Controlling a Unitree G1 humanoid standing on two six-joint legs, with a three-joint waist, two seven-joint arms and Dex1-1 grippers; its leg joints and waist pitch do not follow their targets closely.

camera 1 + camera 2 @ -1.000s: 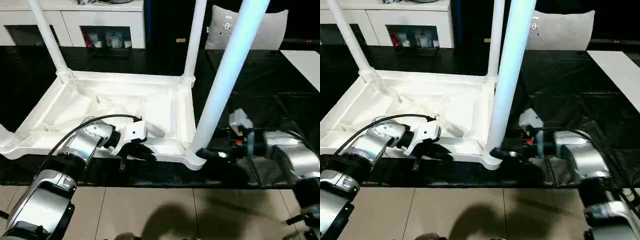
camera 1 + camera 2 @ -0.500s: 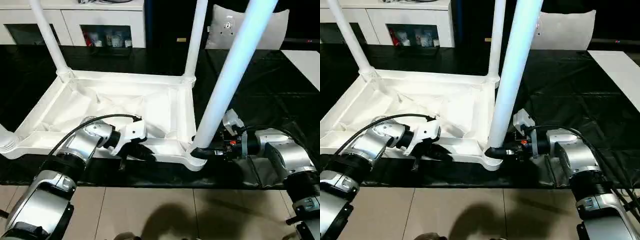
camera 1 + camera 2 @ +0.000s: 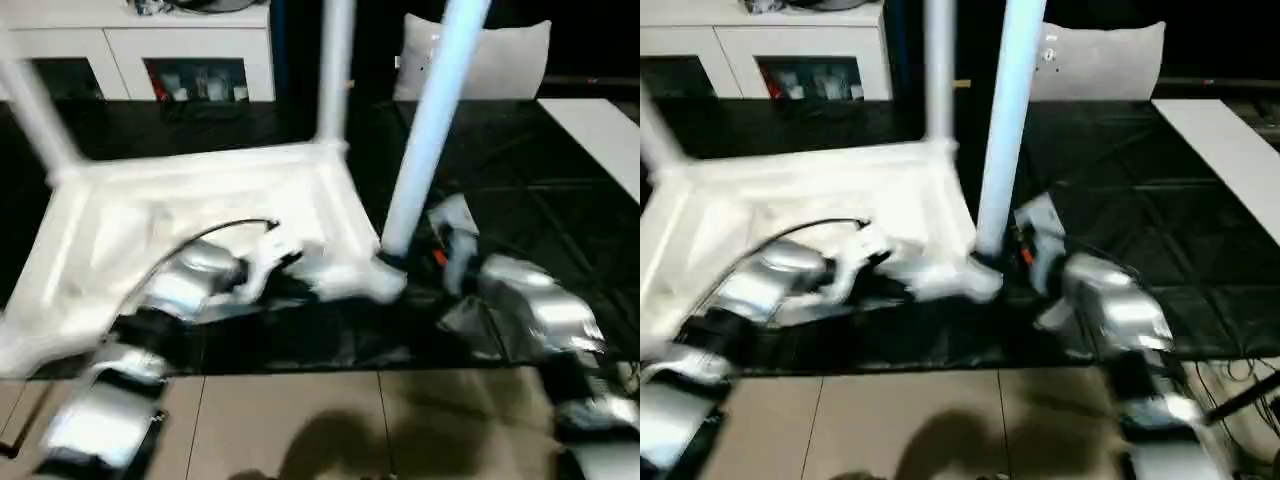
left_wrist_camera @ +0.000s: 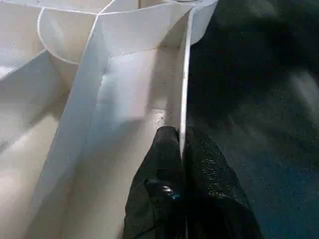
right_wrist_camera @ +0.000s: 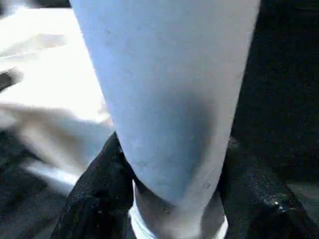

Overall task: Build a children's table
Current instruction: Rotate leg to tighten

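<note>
- Lying upside down on the black sheeting (image 3: 520, 190), the all-white plastic children's table (image 3: 190, 200) shows its ribbed underside, with its long tapered round legs rising from the corner sockets.
- Nearest the right arm stands one white leg (image 3: 428, 130), set in the rounded corner socket (image 3: 385, 280) at the table's near corner; another leg (image 3: 335, 70) rises from the far corner beyond it, and a third (image 3: 35, 120) from the far corner on the robot's left.
- Left end effector (image 4: 183, 139): its two black fingers are pressed together on the thin white side wall (image 4: 185, 74) of the table top, one finger inside the wall and one outside, near that corner socket.
- Right end effector (image 5: 169, 169): its black fingers (image 5: 97, 189) sit on either side of the base of the nearest leg, clamped against it just above the socket.
- White glass-door cabinets (image 3: 150, 50) stand behind the table, and a white pillow (image 3: 510, 55) lies beyond the nearest leg.
- Beige floor tiles (image 3: 300, 430) run along the near edge of the black sheeting.
</note>
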